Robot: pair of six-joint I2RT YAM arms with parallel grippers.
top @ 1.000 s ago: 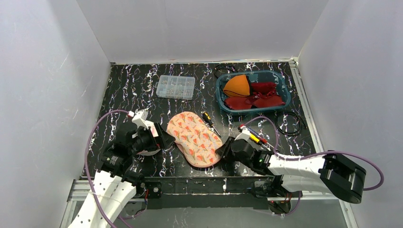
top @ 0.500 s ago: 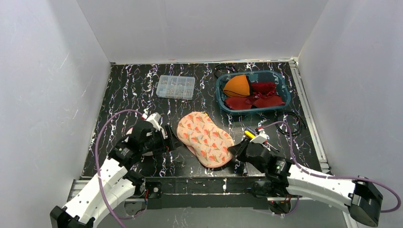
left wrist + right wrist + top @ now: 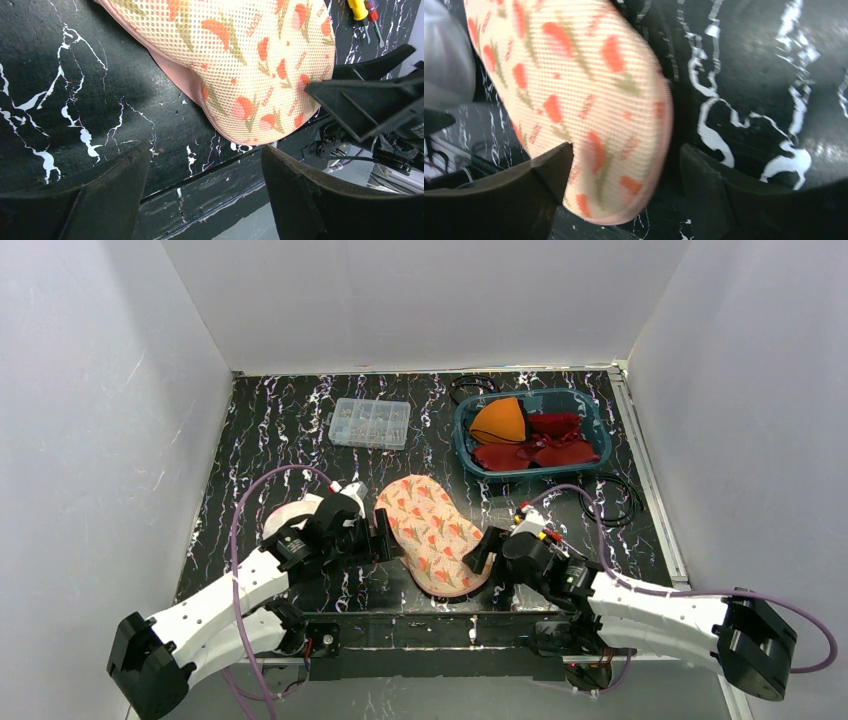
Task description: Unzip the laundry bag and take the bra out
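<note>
The laundry bag (image 3: 432, 530) is a cream mesh pouch with orange flowers and pink trim, lying flat near the table's front edge. No zipper pull shows. My left gripper (image 3: 392, 540) is at the bag's left side and open; in the left wrist view (image 3: 205, 150) nothing is between the fingers and the bag (image 3: 250, 60) lies just ahead. My right gripper (image 3: 478, 552) is at the bag's near right end, open, with the bag's rounded end (image 3: 574, 75) between its fingers (image 3: 626, 149). A pale pink cup, apparently the bra (image 3: 290, 512), lies partly under my left arm.
A blue basket (image 3: 462, 440) at the back right holds an orange cup and red garments (image 3: 498, 422). A clear compartment box (image 3: 369, 422) sits at the back middle. A black cable loop (image 3: 612, 498) lies at the right. Screwdrivers (image 3: 357, 10) lie beyond the bag. The table's front edge (image 3: 420, 615) is close.
My left arm has reached right, up to the bag's left side. The bag has slid a little to the right. My right gripper's jaws have spread around the bag's near end.
</note>
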